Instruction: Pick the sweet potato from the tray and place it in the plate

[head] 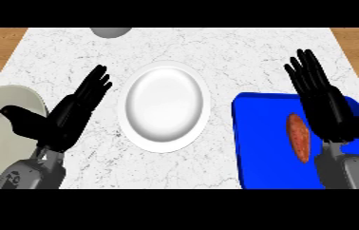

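Entering from the lower edge at either side, two grey forearms, each ending in a black hand.

Nearest at the left, left hand open, fingers straight and slanting up toward the right, thumb jutting left across a pale rounded object at the left edge. Holding nothing; fingertips just short of the plate's left rim, not touching it.

Nearest at the right, right hand also open, fingers straight and close together, pointing away up the counter, palm above the right part of the blue tray. Holding nothing.

Just left of that hand's wrist, sweet potato lying on the tray, reddish brown, long axis running near to far, slightly tilted. Beside the hand, apparently not gripped; actual contact cannot be told.

Between the two hands, white round plate on the white marbled counter, nothing on it. Close to the tray's left edge, with a strip of counter between them.

Farthest, at the upper edge left of centre, part of a grey rounded object, cut off by the frame. Beyond the counter at both upper corners, strips of brown wood.
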